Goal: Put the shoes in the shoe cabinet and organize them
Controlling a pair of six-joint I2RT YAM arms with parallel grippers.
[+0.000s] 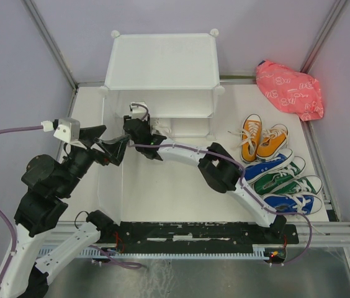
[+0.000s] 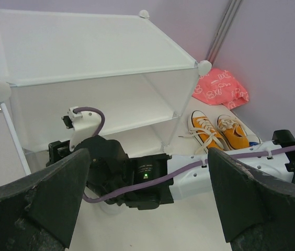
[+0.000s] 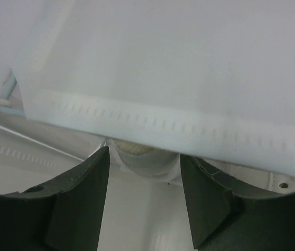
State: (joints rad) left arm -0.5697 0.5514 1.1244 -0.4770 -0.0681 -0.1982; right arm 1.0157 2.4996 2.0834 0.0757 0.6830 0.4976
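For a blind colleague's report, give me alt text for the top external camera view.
The right pincer is at the open front of a white shoe cabinet, the left pincer beside it. Orange, blue and green sneakers lie in a row at right, a pink bag behind them.

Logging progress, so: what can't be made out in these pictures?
- Shoe cabinet inside: top view, its own top panel covers it.
- Right pincer: right wrist view, pale blurred lump between its fingers, half under a shelf edge; grip unclear.
- Farther blue shoe: top view, right arm covers one end.
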